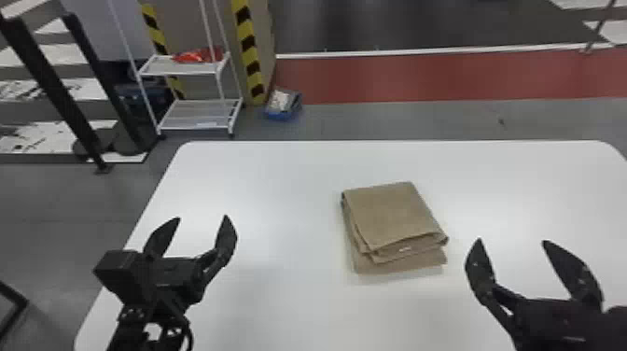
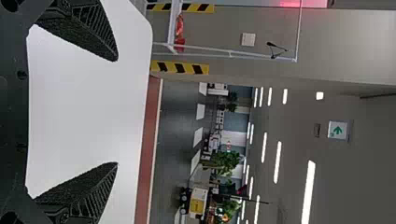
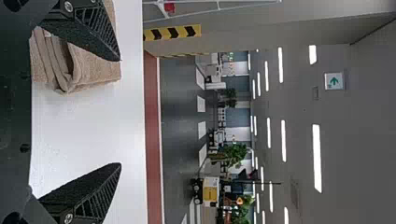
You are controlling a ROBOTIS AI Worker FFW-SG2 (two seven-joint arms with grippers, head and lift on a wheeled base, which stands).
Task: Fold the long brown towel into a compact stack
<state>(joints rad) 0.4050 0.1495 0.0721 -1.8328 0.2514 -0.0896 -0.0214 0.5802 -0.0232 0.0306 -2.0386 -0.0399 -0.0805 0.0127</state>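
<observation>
Left gripper [image 1: 203,216]: two flat black fingers, standing wide apart, nothing between them. Position, in the head view: over the left part of the worktop [image 1: 289,308], well apart from the towel.

Right gripper [image 1: 512,240]: two black fingers of the same pattern, likewise spread wide, nothing held. Position: over the right part of the worktop, near the towel. In the right wrist view, one finger of the right gripper [image 3: 120,112] overlaps part of the towel; the head view shows a gap between the two.

Brown towel [image 1: 392,214], one: folded into a compact, layered stack, lying flat on the worktop between the two grippers, nearer the right one. Top panel fairly smooth, roughly four-sided, set slightly askew. Lower layers jut out along the near edge, the bottom one furthest; folds gape a little there. Small pale label [image 1: 405,249] among the near-edge layers.

Worktop: white, smooth, with rounded far corners.

Beyond the worktop: white wire-frame rack [image 1: 179,69], two shelves showing, with a red item [image 1: 198,55] on the upper one; yellow-and-black striped edging [image 1: 249,51] on a pillar; blue container [image 1: 282,113] on the floor beside the pillar; red floor strip [image 1: 443,77], bordered in white.
</observation>
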